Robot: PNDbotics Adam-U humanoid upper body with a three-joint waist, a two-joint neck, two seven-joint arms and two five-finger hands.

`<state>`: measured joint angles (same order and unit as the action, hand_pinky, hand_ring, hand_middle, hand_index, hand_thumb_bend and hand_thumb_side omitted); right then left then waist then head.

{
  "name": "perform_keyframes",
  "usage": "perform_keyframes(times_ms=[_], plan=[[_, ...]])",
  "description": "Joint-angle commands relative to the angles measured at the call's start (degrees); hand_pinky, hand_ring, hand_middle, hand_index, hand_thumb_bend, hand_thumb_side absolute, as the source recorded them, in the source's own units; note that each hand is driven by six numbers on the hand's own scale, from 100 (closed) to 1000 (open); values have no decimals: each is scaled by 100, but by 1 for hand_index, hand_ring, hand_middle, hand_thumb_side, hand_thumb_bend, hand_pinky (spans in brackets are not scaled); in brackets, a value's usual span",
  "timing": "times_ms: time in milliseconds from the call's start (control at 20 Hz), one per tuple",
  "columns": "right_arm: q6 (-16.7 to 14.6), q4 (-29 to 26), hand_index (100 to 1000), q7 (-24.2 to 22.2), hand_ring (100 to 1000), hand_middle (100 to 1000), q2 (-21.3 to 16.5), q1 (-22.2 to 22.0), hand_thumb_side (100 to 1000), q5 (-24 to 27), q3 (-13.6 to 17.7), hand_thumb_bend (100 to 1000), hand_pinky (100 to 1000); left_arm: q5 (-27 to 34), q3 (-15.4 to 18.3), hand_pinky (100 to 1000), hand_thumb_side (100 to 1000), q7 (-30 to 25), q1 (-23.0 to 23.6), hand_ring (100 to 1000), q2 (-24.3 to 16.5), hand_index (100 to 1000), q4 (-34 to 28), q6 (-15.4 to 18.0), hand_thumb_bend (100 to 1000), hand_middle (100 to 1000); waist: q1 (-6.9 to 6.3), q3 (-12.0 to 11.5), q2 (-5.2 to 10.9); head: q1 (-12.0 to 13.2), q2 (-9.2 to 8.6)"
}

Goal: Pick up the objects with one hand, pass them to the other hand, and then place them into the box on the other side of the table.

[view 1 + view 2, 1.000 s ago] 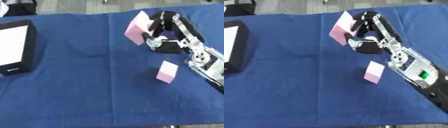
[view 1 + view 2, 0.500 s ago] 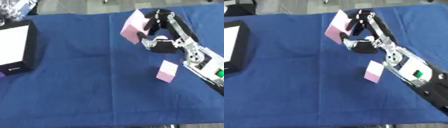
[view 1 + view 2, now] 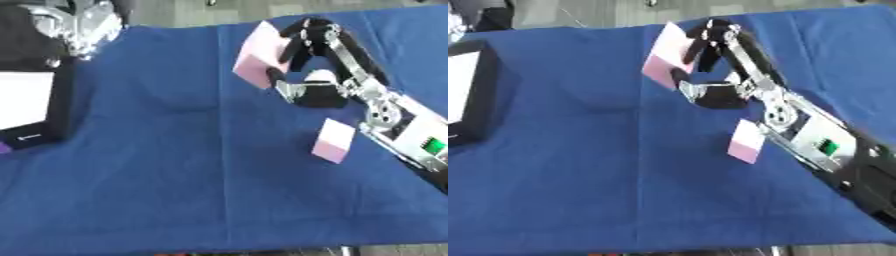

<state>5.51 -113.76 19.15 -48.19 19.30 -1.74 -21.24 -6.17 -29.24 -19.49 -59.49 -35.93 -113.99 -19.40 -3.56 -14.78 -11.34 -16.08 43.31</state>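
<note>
Over the last second the right hand [image 3: 302, 60] has carried its pink block [image 3: 259, 61] away from the second pink block [image 3: 333, 140] on the cloth, toward the black box [image 3: 33, 110]. The left hand [image 3: 80, 22] has come into view just beyond the box.

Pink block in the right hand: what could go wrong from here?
The right hand holds the pink block by one side only, with most of it sticking out, so it might slip or twist during the handover. A second pink block lies right beside the right forearm; a sweep of that arm could knock it. The left hand shows at the far left corner above the box, so the pass spans part of the table.
</note>
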Motion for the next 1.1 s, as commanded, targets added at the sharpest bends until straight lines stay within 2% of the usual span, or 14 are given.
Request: perform_keyframes(times_ms=[50,350,550,1100], plan=[[-91,-84,491,-53,438,508,-71,109,100,-65,-23,100,438,-70,1,847,506,46,-85,802,-66,808,-60,-116,100,810,1,19,165,54,62],[-130,-84,489,-176,435,506,-55,157,100,-108,-181,100,433,-255,-251,840,492,-103,-19,801,-138,812,-60,-239,100,810,-16,39,203,132,81],[-96,-84,487,-154,435,504,-23,171,100,-163,-237,100,429,-406,-368,841,515,-245,-83,803,-104,822,-60,-245,100,814,-15,40,220,155,81],[-23,-84,482,-56,431,502,105,262,100,-199,-345,100,423,-702,-654,850,556,-644,-299,815,258,849,49,-350,120,835,-17,51,236,307,81]])
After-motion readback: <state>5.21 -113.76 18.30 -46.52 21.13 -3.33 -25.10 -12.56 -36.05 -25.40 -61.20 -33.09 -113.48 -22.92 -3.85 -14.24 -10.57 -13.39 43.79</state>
